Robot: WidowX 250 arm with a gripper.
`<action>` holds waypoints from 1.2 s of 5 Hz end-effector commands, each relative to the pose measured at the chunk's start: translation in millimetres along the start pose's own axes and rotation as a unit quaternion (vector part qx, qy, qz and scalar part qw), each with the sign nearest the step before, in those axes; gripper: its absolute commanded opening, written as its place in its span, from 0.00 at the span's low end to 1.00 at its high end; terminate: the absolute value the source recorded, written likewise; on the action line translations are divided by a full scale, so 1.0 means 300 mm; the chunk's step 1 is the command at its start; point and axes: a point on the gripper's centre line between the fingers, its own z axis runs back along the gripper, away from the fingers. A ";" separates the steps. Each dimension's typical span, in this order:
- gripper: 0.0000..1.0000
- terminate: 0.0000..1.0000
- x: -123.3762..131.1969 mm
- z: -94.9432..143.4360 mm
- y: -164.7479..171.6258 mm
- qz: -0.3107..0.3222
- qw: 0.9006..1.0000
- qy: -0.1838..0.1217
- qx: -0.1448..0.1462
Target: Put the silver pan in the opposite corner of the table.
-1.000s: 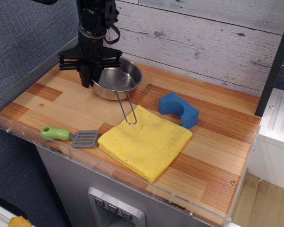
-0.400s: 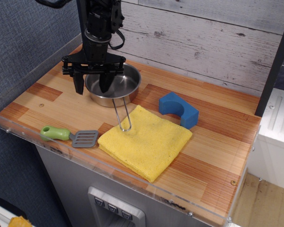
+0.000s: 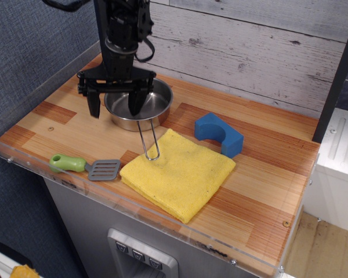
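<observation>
The silver pan (image 3: pixel 153 105) sits on the table (image 3: pixel 267 174) near the back left, its wire-loop handle (image 3: pixel 150 142) pointing forward with the tip over the yellow cloth's edge. My gripper (image 3: pixel 115 106) hangs over the pan's left side and is open. One finger (image 3: pixel 94 107) is outside the left rim and the other (image 3: pixel 136 104) is above the pan's inside. It holds nothing.
A yellow cloth (image 3: pixel 180 174) lies mid-table at the front. A blue block (image 3: pixel 218 134) stands right of the pan. A grey spatula with a green handle (image 3: pixel 84 166) lies at the front left. A clear acrylic rim edges the table; a plank wall is behind.
The gripper was shut on the pan's left rim; the pan shifted slightly forward and left, then the gripper opened and let it go. It has since barely moved.
</observation>
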 end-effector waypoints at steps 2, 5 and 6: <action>1.00 0.00 -0.068 0.362 -0.079 -0.054 0.988 -0.113 -0.092; 1.00 0.00 -0.147 0.417 -0.113 -0.119 0.979 -0.120 -0.112; 1.00 0.00 -0.147 0.417 -0.113 -0.119 0.979 -0.120 -0.112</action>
